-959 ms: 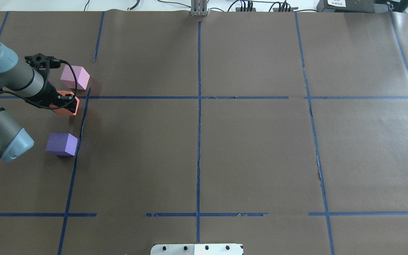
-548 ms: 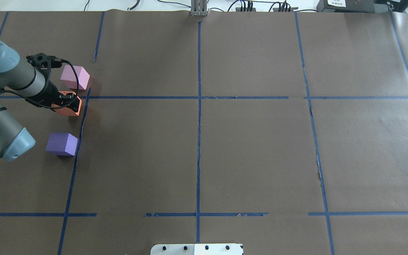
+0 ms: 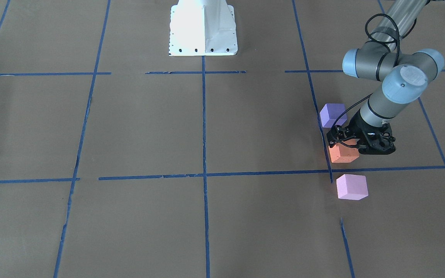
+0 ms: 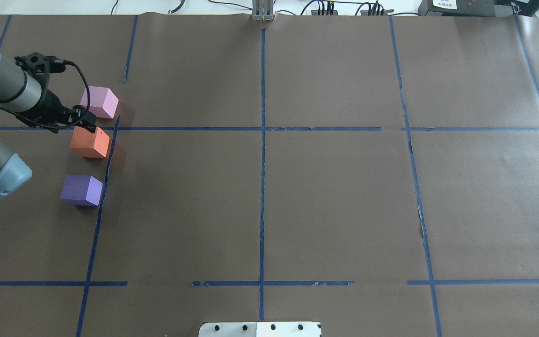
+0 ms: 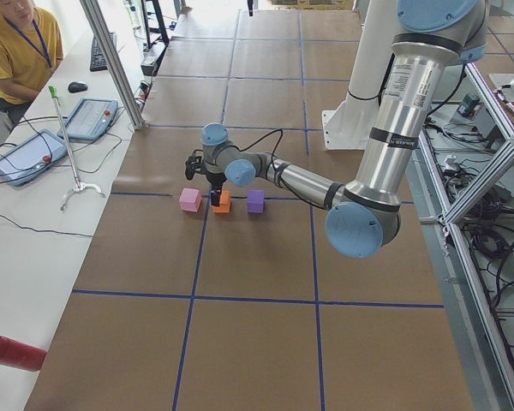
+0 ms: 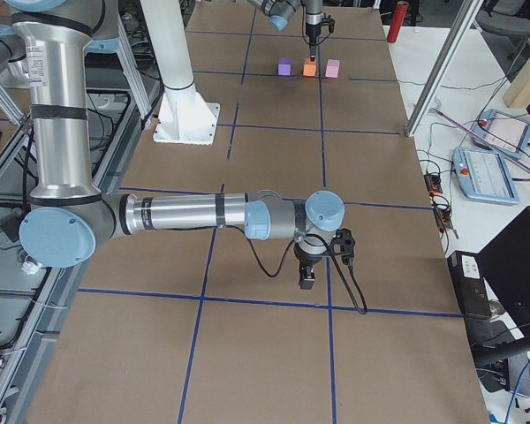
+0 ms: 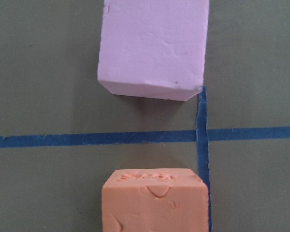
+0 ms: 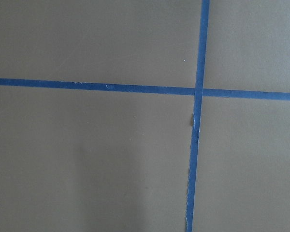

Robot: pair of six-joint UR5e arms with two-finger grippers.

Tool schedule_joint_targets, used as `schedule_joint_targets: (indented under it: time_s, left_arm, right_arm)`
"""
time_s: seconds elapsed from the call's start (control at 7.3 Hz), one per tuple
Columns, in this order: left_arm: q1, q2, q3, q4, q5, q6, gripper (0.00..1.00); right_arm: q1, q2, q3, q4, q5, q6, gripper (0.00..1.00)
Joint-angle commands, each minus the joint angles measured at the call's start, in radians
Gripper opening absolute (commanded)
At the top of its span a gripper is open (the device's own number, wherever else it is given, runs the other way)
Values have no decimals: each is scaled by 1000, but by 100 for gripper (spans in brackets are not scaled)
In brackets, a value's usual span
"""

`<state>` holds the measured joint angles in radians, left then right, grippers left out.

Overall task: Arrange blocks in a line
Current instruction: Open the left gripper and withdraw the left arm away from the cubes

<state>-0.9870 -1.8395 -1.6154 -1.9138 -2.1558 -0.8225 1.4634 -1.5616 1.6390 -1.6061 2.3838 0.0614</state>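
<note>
Three blocks in all, one of each colour: orange block (image 4: 90, 142), purple block (image 4: 81, 190), pink block (image 4: 99, 102). Lined up in a near-straight column at the left of the overhead view, pink uppermost, orange in the middle, purple lowest, each apart from the next. Set just left of a vertical line of blue tape (image 4: 93, 243); pink above the horizontal line, orange and purple below it.

Two grippers. Left gripper (image 4: 86, 120) raised by the orange block's upper edge, jaws apart, gripping nothing. Right gripper (image 6: 306, 283) low over bare paper at the lower middle of the right-side view, well apart from the blocks; cannot tell whether spread or closed.

Plenty of bare brown paper (image 4: 335, 201) to the right of the column, across the whole middle and right of the overhead frame. Little room on the left, with the left arm (image 4: 3, 84) filling that edge.

Against half a second ago: fingers no longer astride the orange block, pulled back toward the upper left; orange top face now mostly uncovered; all three blocks in the same spots.
</note>
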Motion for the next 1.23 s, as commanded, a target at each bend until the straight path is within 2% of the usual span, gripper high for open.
schedule_joint_targets:
  time_s: [0.0, 0.27, 0.41, 0.68, 1.1]
  left_arm:
    - [-160, 28, -24, 103, -21, 253, 99]
    - [-356, 58, -15, 267, -16, 693, 99]
    - [-442, 109, -5, 278, -16, 855, 100]
    - [-556, 208, 29, 276, -22, 899, 100]
    - [-561, 221, 29, 271, -24, 904, 100]
  right_arm:
    - [0, 0, 1, 0, 0, 0, 100]
    - [0, 0, 1, 0, 0, 0, 100]
    - [0, 0, -1, 0, 0, 0, 100]
    - [0, 0, -1, 0, 0, 0, 100]
    - [0, 0, -1, 0, 0, 0, 100]
